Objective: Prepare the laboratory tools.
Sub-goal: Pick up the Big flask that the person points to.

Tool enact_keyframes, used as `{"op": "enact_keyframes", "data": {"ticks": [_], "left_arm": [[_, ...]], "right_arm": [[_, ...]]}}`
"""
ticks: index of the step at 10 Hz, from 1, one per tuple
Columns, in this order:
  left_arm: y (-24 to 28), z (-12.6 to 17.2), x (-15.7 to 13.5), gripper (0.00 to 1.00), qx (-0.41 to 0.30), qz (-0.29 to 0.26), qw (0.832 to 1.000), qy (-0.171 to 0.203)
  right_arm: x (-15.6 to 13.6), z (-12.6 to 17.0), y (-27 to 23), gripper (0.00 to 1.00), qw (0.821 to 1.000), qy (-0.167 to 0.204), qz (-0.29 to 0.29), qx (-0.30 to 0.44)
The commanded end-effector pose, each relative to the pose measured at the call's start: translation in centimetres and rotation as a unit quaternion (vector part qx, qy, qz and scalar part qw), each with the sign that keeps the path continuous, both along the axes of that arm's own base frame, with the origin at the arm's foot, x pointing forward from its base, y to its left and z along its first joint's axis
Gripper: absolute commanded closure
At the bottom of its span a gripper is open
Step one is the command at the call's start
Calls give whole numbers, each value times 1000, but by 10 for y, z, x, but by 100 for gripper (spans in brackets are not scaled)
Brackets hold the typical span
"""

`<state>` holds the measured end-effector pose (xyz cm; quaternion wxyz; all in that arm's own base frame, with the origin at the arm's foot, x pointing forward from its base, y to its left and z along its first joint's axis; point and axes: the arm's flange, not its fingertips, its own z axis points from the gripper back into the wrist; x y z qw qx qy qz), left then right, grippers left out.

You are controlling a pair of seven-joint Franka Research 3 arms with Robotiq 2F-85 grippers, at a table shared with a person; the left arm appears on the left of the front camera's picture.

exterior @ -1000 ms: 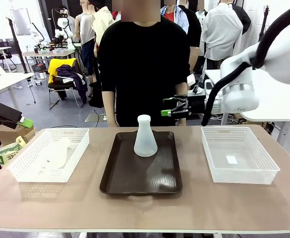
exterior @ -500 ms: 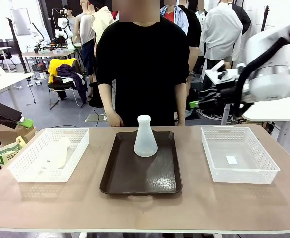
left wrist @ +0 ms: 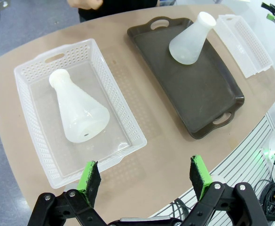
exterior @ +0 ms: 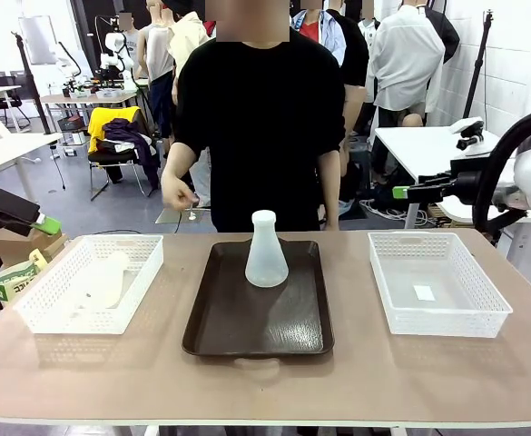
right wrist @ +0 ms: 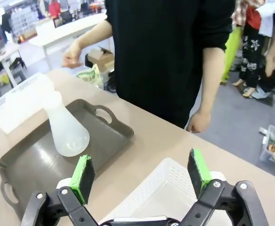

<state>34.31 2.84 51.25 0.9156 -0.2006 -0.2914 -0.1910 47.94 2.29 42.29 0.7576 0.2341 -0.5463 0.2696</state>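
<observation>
Front view: the upright flask (exterior: 266, 254) stands on the brown tray (exterior: 256, 320), at its far end, neck straight up. A second flask (left wrist: 79, 112) lies on its side in the left basket (left wrist: 120, 106), neck toward the person (exterior: 256, 118). Left gripper (left wrist: 145, 175) and right gripper (right wrist: 140, 170) hold nothing, fingers spread wide.

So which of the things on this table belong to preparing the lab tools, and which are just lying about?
Belong to the job:
upright flask, standing on the brown tray
second flask, lying on its side in the left basket

Just lying about, holders rather than tools:
brown tray
left basket
right basket, with a small white slip inside
</observation>
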Motion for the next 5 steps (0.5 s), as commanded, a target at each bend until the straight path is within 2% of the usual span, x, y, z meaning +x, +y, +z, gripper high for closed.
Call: {"op": "enact_keyframes", "data": {"ticks": [1,2,5], "left_arm": [[2,-1,0,0,1,-7,1000,-3],[2,-1,0,0,1,-7,1000,-3],[2,-1,0,0,1,-7,1000,-3]], "right_arm": [[-2,-11,6,0,1000,-27,2,10],[0,0,0,0,1000,0,0,0],[0,0,0,0,1000,0,0,0]]}}
